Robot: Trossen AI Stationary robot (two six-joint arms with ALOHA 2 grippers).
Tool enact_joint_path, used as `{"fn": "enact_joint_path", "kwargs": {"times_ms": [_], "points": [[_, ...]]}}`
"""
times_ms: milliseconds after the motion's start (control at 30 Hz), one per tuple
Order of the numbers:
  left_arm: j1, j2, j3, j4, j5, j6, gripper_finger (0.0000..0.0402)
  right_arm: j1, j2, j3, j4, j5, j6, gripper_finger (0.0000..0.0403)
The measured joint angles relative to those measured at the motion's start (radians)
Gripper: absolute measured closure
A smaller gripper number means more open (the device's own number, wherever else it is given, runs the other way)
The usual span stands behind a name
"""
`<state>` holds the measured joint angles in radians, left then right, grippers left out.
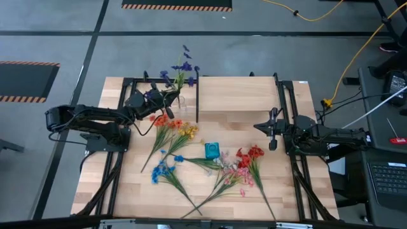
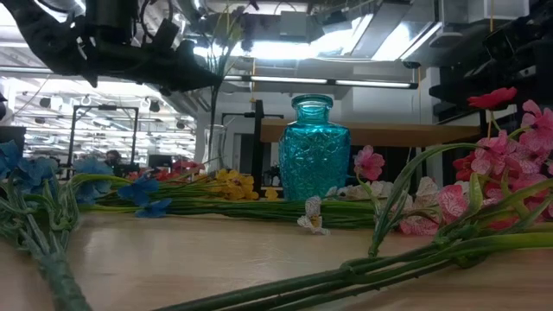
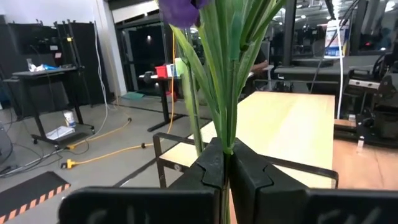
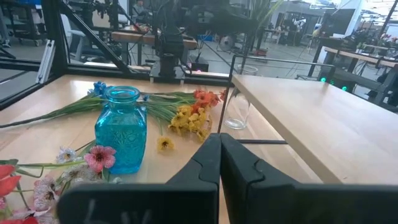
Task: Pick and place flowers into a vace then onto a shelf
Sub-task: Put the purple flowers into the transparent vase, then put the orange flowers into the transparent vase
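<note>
Left gripper (image 3: 225,163) clamped on purple flower stems (image 3: 229,93) near shelf (image 1: 241,95), right gripper (image 4: 219,155) closed empty, blue vase (image 1: 212,151) mid-table.

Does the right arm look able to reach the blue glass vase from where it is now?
Probably yes. The right tool hangs shut over the table, holding nothing, and the blue vase stands upright a short way off. Only flat-lying flowers are near it, and the shelf is off to the side.
</note>
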<state>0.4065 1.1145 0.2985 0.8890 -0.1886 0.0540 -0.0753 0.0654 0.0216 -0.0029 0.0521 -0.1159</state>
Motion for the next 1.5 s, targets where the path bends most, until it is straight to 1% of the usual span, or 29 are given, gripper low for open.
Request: {"fn": "enact_joint_path", "kwargs": {"times_ms": [267, 467, 633, 767, 1000, 1233, 1433, 1500], "points": [[0.0, 0.001, 0.0, -0.063, 0.0, -0.006, 0.0365, 0.0, 0.0, 0.0, 0.0, 0.0, -0.02, 0.0395], [0.0, 0.001, 0.0, -0.079, 0.0, -0.007, 0.0343, 0.0, 0.0, 0.0, 0.0, 0.0, -0.02, 0.0395], [0.0, 0.001, 0.0, -0.177, -0.031, -0.017, 0.0326, 0.0, 0.0, 0.0, 0.0, 0.0, -0.02, 0.0395], [0.0, 0.001, 0.0, -0.233, -0.046, -0.034, 0.0316, 0.0, 0.0, 0.0, 0.0, 0.0, -0.021, 0.0395], [0.0, -0.011, 0.0, -0.248, -0.045, -0.033, 0.0305, 0.0, 0.0, 0.0, 0.0, 0.0, -0.024, 0.0395], [-0.008, -0.087, 0.0, -0.347, -0.024, -0.041, 0.0299, 0.0, 0.0, 0.0, 0.002, 0.023, -0.024, 0.0395], [-0.06, -0.203, -0.001, -0.449, -0.028, -0.041, 0.0299, 0.0, 0.0, 0.0, 0.006, 0.04, -0.025, 0.0395], [-0.087, -0.238, -0.001, -0.466, -0.048, -0.057, 0.0302, 0.0, 0.0, 0.0, 0.006, 0.04, -0.025, 0.0395]]}}
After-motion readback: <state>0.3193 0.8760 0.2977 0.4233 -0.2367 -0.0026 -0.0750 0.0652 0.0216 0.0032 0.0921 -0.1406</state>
